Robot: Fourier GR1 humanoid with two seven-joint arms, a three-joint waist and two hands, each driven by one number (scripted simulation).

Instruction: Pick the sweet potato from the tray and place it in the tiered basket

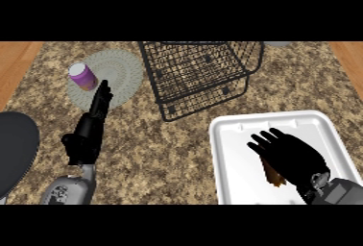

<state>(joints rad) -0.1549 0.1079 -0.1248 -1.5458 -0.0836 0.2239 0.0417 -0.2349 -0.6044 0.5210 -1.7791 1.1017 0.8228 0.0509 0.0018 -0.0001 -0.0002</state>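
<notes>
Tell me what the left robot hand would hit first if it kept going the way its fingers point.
Probably the round mat: the left robot hand has straight fingers aimed up toward it. Its height above the mat is unclear, so it could pass over.

We are looking down on a speckled brown granite counter (163, 158), wooden strips (16, 62) showing along its left and right edges, even light falling across everything, no strong shadows.
</notes>
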